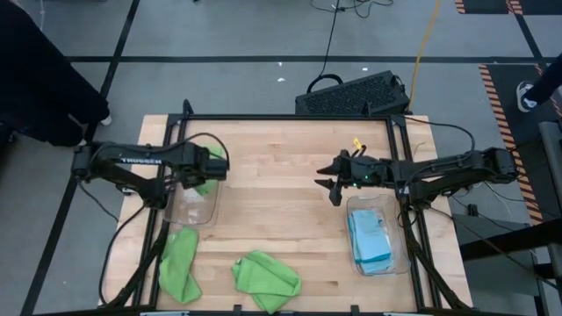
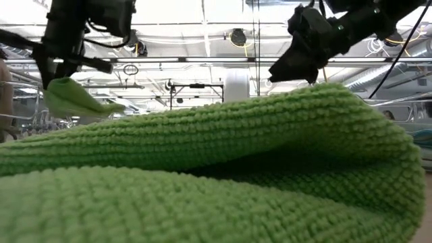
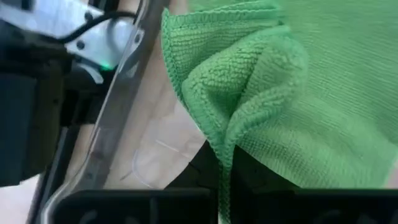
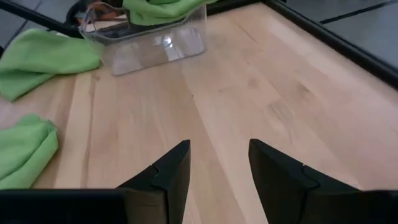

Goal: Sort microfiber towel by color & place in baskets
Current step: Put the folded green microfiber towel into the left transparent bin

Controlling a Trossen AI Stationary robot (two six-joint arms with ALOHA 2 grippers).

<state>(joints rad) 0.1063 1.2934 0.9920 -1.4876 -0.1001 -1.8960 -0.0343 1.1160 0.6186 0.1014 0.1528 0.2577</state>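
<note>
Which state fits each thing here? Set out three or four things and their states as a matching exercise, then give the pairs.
Things:
1. left gripper
2. right gripper
3. right bin
4. two green towels at the table's near edge

States:
a. lying loose on the wood
b. holds blue towels
c. open, holding nothing
d. shut on a green towel over the left bin

Pairs: 1-d, 2-c, 3-b, 4-a

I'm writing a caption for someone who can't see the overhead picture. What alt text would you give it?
Seen from above, the left pincer holds a lime green towel over a clear bin, while the right pincer waits open, empty, over the wooden table. Blue towels fill a second clear bin, and two more green towels lie near the table's front edge.
</note>
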